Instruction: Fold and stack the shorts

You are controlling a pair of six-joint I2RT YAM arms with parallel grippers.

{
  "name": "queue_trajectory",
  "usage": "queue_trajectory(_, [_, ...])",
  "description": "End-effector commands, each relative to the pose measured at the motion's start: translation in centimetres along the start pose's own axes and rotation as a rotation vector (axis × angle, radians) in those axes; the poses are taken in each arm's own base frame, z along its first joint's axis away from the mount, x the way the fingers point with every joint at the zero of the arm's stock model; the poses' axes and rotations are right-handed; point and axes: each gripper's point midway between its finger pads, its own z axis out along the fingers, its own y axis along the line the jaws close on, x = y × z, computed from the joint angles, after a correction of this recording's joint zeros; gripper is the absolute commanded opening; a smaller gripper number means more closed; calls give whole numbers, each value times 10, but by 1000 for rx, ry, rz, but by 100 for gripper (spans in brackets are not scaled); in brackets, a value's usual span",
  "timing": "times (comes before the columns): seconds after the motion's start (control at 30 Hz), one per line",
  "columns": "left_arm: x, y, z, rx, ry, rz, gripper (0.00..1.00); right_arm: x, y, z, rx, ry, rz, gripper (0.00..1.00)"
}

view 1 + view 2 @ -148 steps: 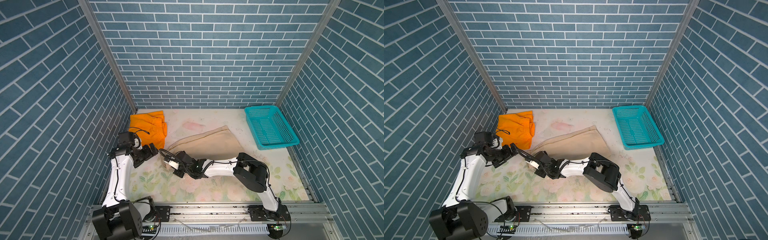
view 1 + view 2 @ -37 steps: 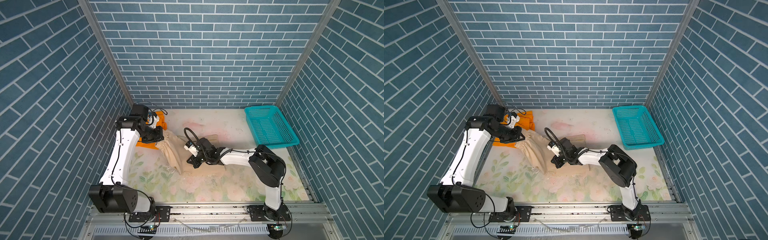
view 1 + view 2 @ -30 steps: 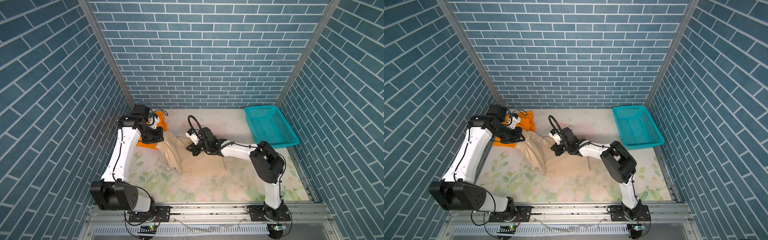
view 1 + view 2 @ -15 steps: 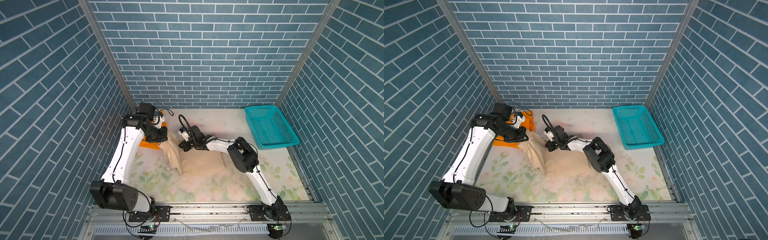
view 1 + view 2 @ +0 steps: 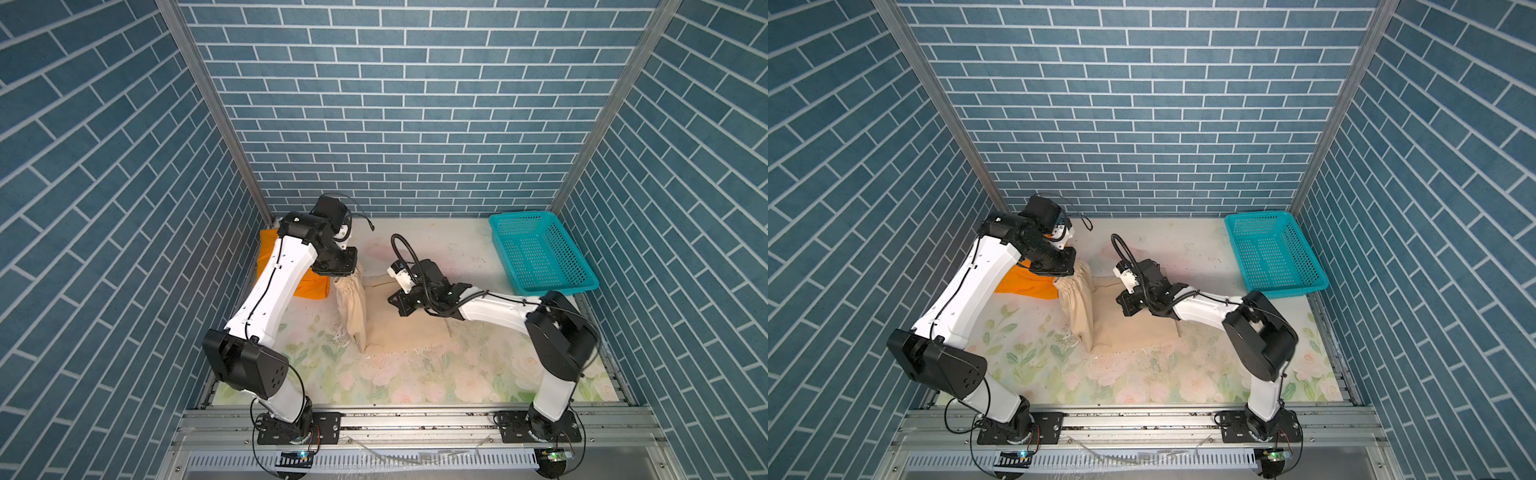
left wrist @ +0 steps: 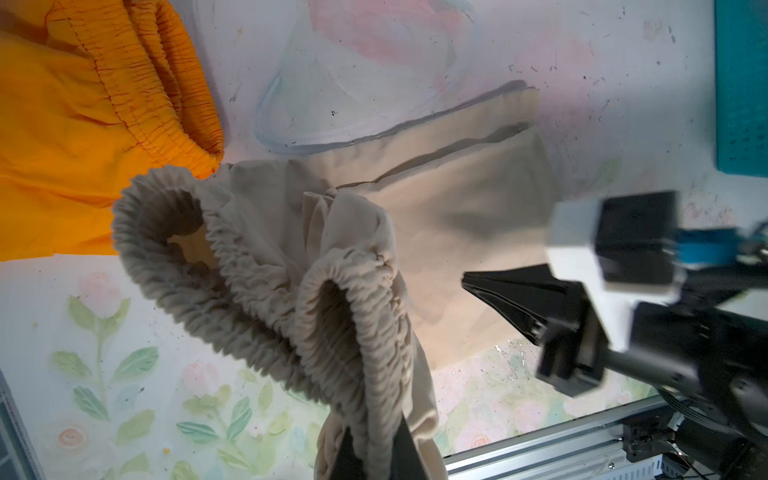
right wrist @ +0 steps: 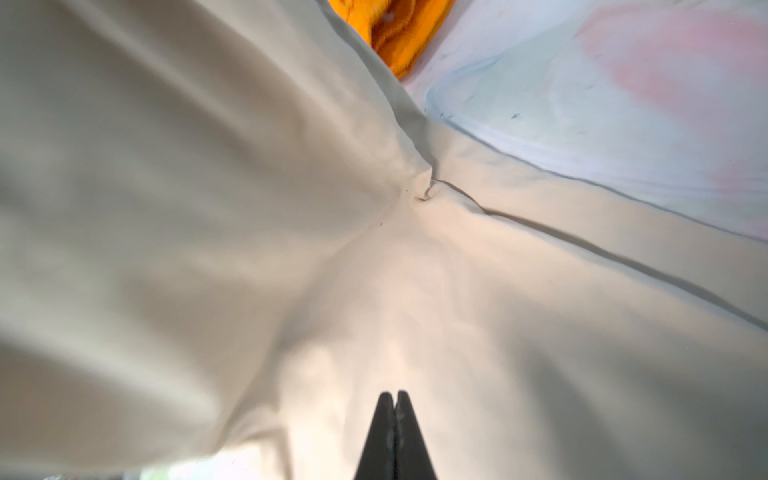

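1. Far left, back corner: the orange shorts [image 5: 309,289] lie flat on the floral mat [image 5: 415,376]. The left arm covers a good chunk of them in both top views, and the scrunchy waistband shows up nicely in the left wrist view.
2. Next over, the left gripper [image 6: 376,455] is clamped tight on the gathered waistband of the beige shorts [image 5: 399,328]. It holds that end up off the mat, so the cloth hangs as a bunched column just beside the orange pair.
3. Middle of the table: the rest of the beige shorts is spread out flat on the mat, reaching toward the right arm, with a long seam running across it.
4. The right gripper [image 7: 394,401] is pinched closed with nothing between its jaws. It sits low over the flat beige cloth, tips aimed at the hanging part. It's not touching the fabric.
5. Far right, back corner: the teal basket [image 5: 544,287], well apart from both pairs of shorts.
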Motion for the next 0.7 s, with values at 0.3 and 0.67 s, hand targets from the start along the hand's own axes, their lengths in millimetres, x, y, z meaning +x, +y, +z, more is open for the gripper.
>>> queue_trajectory(0.3, [-7, -78, 56, -119, 100, 111, 0, 125, -55, -86, 301, 98, 240, 7])
queue_trajectory(0.67, [4, -126, 122, -198, 179, 181, 0, 139, -55, -92, 287, 82, 276, 5])
